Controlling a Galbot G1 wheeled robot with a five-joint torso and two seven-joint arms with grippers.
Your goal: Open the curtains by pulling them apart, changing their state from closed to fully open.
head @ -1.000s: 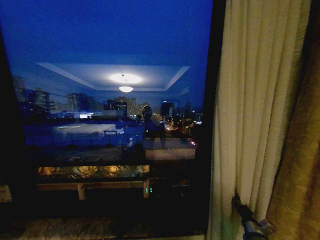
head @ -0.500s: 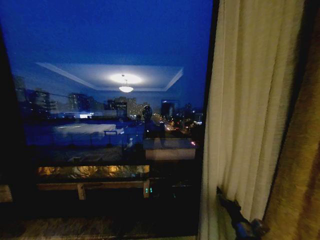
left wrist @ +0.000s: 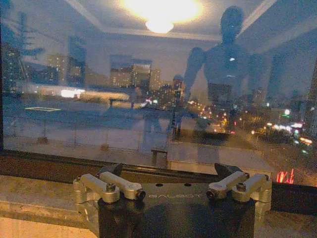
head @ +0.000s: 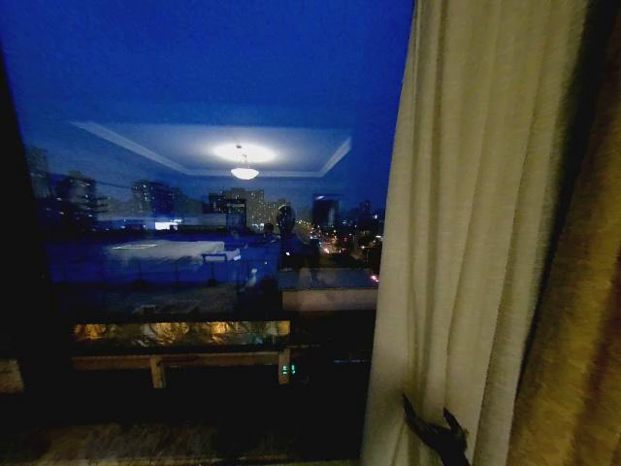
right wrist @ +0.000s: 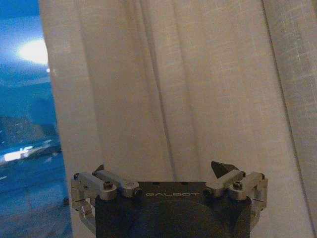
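The curtain (head: 466,223) on the right has swung further left across the window (head: 204,223) than a second ago. The right gripper (head: 434,427) has moved left with it, low against the fabric, fingers spread wide, clasping nothing. The left gripper (left wrist: 171,181) faces the glass, likewise wide and empty.

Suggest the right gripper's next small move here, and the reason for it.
Probably ease forward and close on a pleat: the right gripper is open and faces the sheer curtain low down, gripping nothing, while that panel covers the window's right side.
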